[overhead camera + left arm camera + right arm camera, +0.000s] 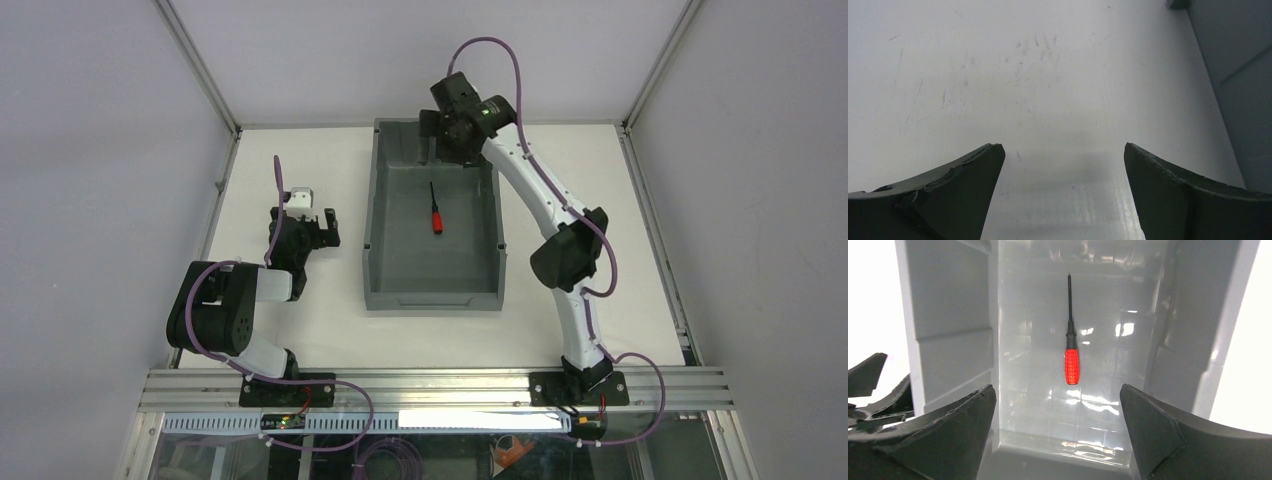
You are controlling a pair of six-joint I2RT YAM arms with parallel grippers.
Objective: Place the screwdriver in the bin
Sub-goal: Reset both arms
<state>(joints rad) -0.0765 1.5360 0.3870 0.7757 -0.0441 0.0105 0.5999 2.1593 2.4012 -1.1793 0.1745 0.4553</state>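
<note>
The screwdriver [437, 212], with a red handle and thin black shaft, lies flat on the floor of the dark grey bin [370, 222], near the middle. In the right wrist view the screwdriver [1072, 365] lies free on the bin floor between the bin walls [955, 315], beyond the fingertips. My right gripper [448, 150] hovers over the bin's far end, open and empty [1058, 390]. My left gripper [303, 218] rests low over the table left of the bin, open and empty [1063, 147].
The bin stands in the middle of the white table [300, 320]. Its left wall [1243, 90] shows at the right edge of the left wrist view. Grey enclosure walls surround the table. An aluminium rail [430, 385] runs along the near edge.
</note>
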